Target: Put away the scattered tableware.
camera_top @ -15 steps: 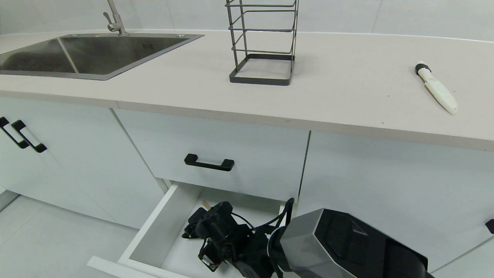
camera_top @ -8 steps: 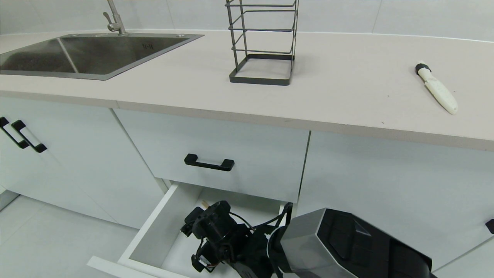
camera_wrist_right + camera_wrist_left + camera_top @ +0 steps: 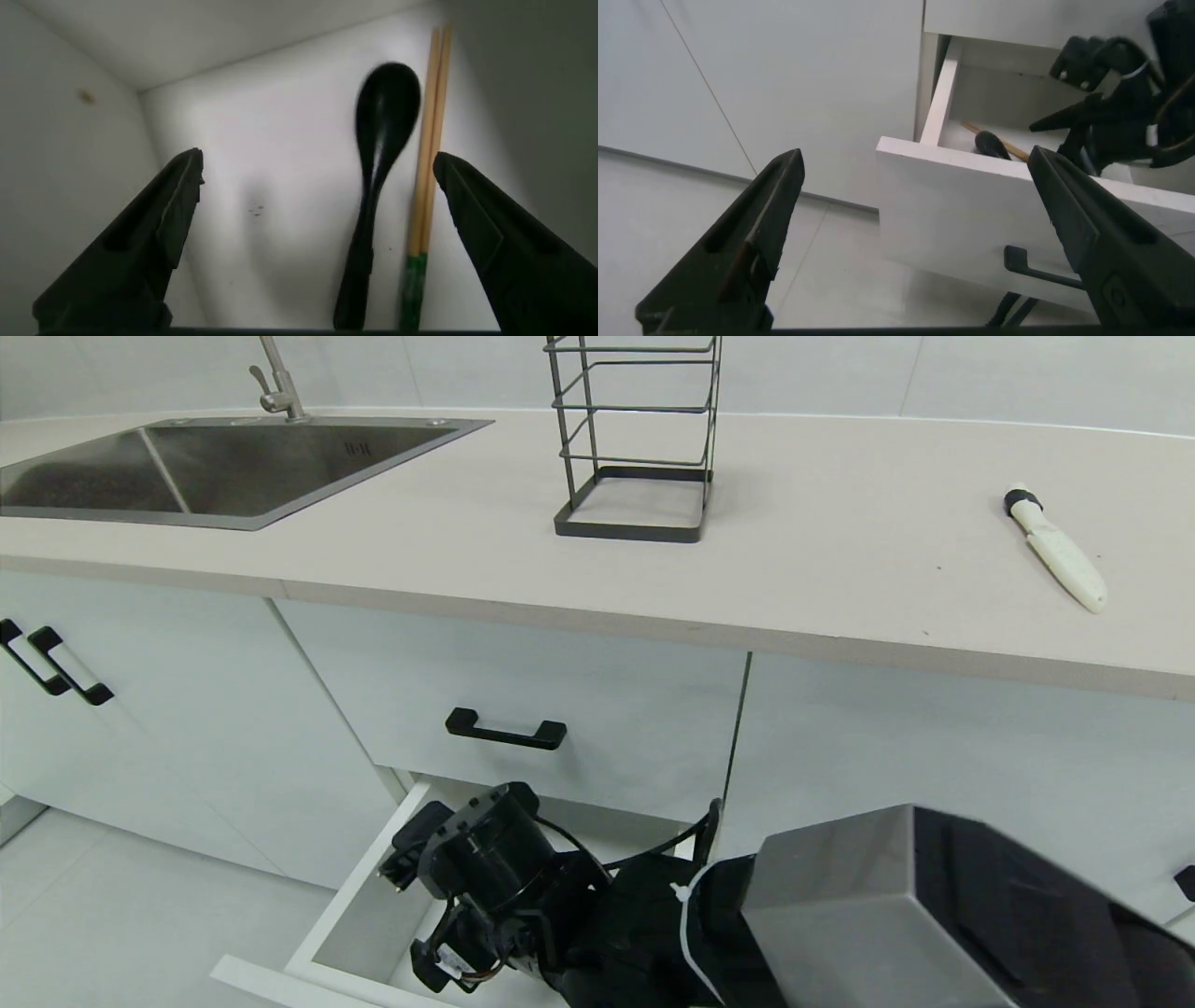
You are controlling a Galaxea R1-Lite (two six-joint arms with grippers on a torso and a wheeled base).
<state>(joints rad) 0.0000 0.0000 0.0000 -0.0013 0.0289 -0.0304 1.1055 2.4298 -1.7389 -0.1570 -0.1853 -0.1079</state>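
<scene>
A black spoon (image 3: 378,177) and a pair of wooden chopsticks (image 3: 426,159) lie side by side on the floor of the open white drawer (image 3: 369,887). My right gripper (image 3: 318,166) hangs open above them with nothing between its fingers; from the head it sits over the drawer's left part (image 3: 422,847). A white knife (image 3: 1057,551) with a black band lies on the counter at the far right. My left gripper (image 3: 913,168) is open and empty, low in front of the drawer front (image 3: 971,219), looking at the spoon (image 3: 993,143) and the right gripper (image 3: 1106,89).
A dark wire rack (image 3: 637,439) stands at the counter's middle back. The steel sink (image 3: 215,462) with its tap is at the left. A shut drawer with a black handle (image 3: 506,730) sits above the open one. Cabinet doors flank both sides.
My right gripper has moved up and to the left over the drawer, away from the spoon and chopsticks. The right arm now looms larger in the head view. The knife has not moved.
</scene>
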